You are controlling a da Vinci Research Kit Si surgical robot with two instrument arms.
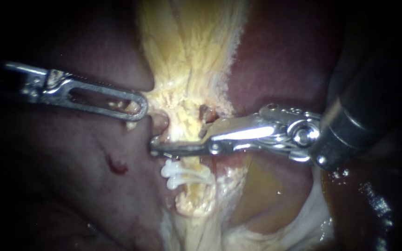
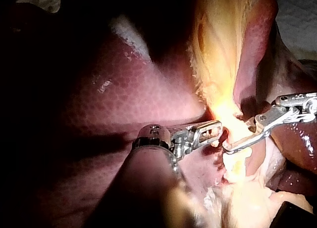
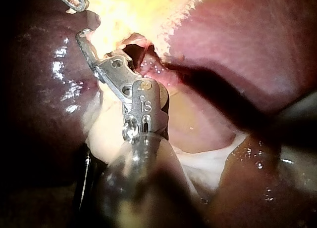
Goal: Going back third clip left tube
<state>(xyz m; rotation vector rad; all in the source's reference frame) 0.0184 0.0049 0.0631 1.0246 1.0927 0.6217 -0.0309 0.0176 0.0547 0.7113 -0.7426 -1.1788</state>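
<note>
Wet, dark-red liver (image 1: 70,186) all round, lit only at the centre. Down the middle runs the yellow, stringy tube (image 1: 187,69). White clips (image 1: 184,175) ring it just below the right instrument (image 1: 177,142), whose jaws are narrowly parted astride it. The left instrument (image 1: 133,109) touches the tube's edge; whether it grips, I cannot tell.

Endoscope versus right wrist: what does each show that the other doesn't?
Endoscope only: the white clips on the tube just below the right tool, a small red spot on the liver, and the whole left tool. Right wrist only: nothing extra that I can make out; the clips are hidden there. Both: the right tool across the yellow tissue, the liver, and the left tool's tip.
</note>
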